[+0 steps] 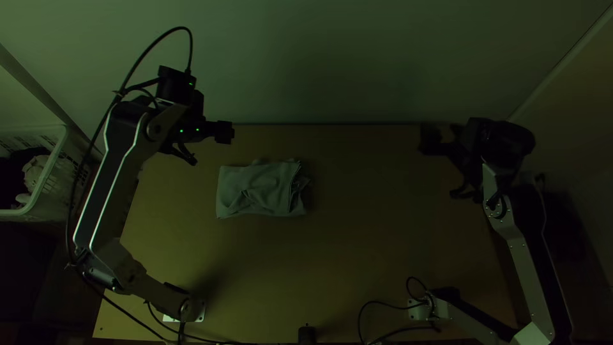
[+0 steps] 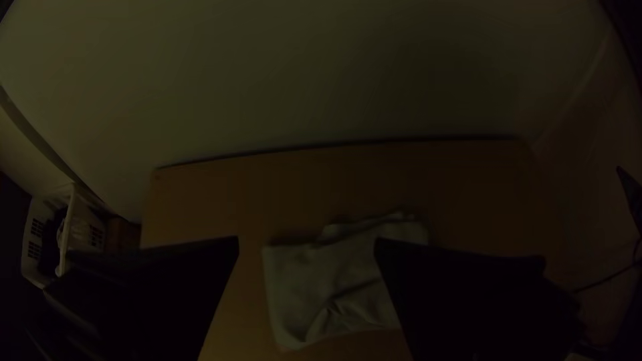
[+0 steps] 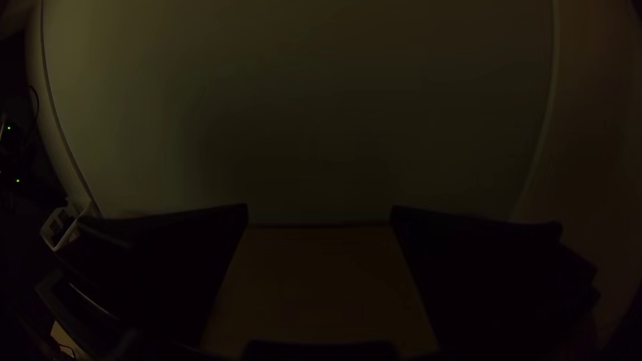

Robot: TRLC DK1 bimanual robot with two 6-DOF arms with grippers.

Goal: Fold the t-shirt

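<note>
Top view: t-shirt (image 1: 271, 188), long axis crosswise

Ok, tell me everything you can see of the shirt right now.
The shirt is pale, soft-looking cloth, folded into a compact, roughly rectangular bundle. Creases bunch near its middle; its right side is ragged, with layered edges poking out, and a little cloth juts from its far edge. It lies flat on the table, left of centre. The open left gripper is near its far left corner, not touching it.
</note>
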